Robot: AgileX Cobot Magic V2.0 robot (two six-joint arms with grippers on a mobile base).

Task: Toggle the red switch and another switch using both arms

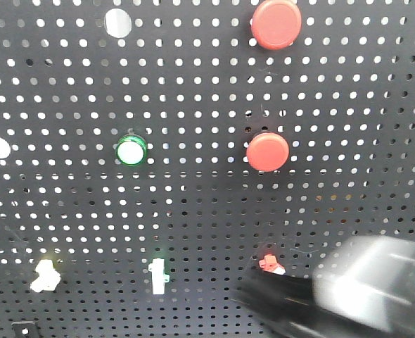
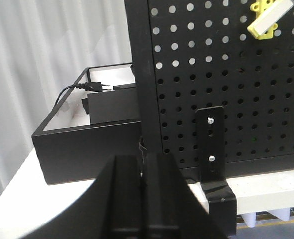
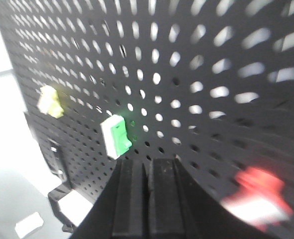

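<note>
The red switch (image 1: 270, 265), small with a white lever, sits low on the black pegboard (image 1: 193, 211). It shows blurred at the lower right in the right wrist view (image 3: 259, 199). My right gripper (image 3: 147, 163) is shut and empty, just left of and below that switch. In the front view the right arm is a blur with a grey housing (image 1: 366, 282), its black fingers (image 1: 264, 296) just under the red switch. The pale yellow switch (image 1: 44, 274) is at the lower left (image 2: 269, 20) (image 3: 50, 102). My left gripper (image 2: 146, 162) is shut and empty, low by the board's left edge, well below the yellow switch.
Two big round red buttons (image 1: 276, 23) (image 1: 267, 151) and a green button (image 1: 131, 151) sit higher on the board. A white lever with a green base (image 1: 158, 274) (image 3: 115, 137) stands between the two switches. A black box with a plug (image 2: 94, 87) lies left of the board, and a bracket (image 2: 211, 144) holds its foot.
</note>
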